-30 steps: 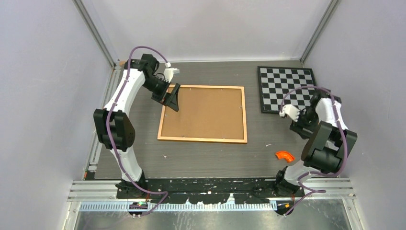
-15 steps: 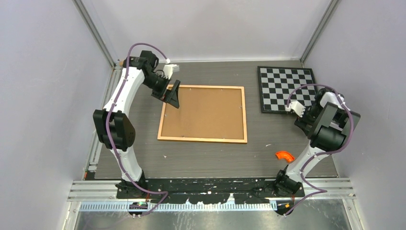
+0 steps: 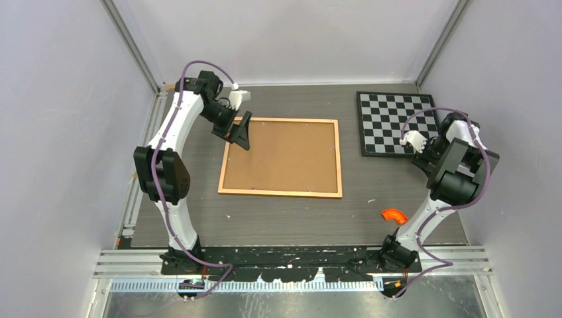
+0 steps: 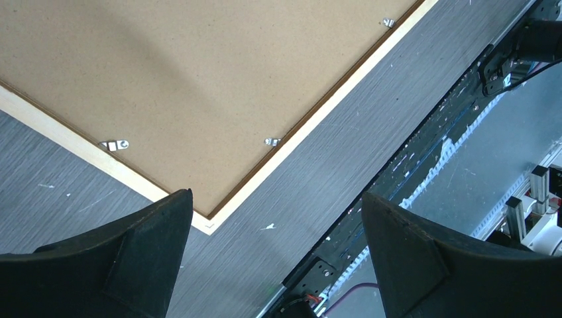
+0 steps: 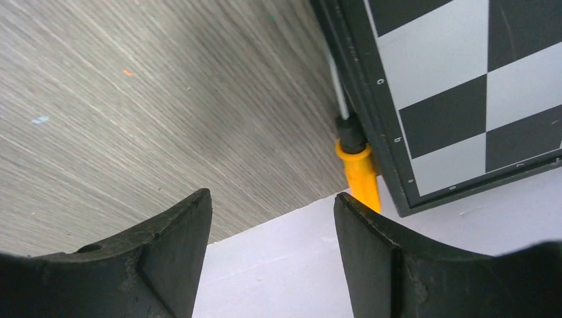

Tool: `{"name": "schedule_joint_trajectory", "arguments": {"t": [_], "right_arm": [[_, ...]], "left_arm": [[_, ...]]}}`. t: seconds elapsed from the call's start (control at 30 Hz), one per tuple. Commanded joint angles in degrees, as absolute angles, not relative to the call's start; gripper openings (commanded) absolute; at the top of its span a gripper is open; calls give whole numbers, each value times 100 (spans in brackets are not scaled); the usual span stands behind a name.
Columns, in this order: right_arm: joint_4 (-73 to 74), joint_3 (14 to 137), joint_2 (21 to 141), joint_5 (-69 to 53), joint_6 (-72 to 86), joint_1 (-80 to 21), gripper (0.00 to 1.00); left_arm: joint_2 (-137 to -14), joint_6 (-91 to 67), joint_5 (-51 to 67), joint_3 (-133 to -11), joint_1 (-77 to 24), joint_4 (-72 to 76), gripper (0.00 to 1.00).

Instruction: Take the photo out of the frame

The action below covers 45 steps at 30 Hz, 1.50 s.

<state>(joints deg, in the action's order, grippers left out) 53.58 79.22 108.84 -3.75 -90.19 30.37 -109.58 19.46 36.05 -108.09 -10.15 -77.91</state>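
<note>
orange curved piece point(image 3: 394, 214) is lying at the table's point(image 3: 291, 218) near right | frame point(image 3: 281, 157) is lying back-up mid-table, small clips showing | right gripper point(image 5: 272, 195) is hanging partly open, gripping nothing, beside the checkerboard point(image 3: 396, 122) | left gripper point(image 3: 240, 134) is hanging wide open, empty, over the frame's far-left corner

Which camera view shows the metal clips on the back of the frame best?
The left wrist view: three clips show sharply near one corner of the frame. The top view shows the whole frame, but the clips are too small to tell. The right wrist view misses the frame.
</note>
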Motion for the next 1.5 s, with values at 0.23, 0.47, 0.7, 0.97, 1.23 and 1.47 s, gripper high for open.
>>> {"name": "schedule_joint_trajectory", "arguments": {"t": [0.23,0.47,0.7,0.97,1.23,1.47], "right_arm": [[5162,8362,11311,-311,-8857,3063,73],[5021,8451,11486,-324,-8807,3067,73],[5239,8615,11325,-492,-8894,3068,73],[5494,9081,11431,-607,-8904,3067,73],[5427,8949,11577,-556,-8902,3059,72],[5174,8620,11652,-434,-8986,3059,69]], "left_arm": [[-10970,2001,3602,-11072,-1071,-7928,100],[-10986,2038,3600,-11031,-1072,-7974,100],[-10994,2055,3599,-10997,-1096,-7974,100],[-11112,2051,3577,-11118,-1173,-7981,100],[-11157,2061,3525,-11156,-1239,-7994,100],[-11168,2059,3497,-11175,-1273,-7998,100]]}}
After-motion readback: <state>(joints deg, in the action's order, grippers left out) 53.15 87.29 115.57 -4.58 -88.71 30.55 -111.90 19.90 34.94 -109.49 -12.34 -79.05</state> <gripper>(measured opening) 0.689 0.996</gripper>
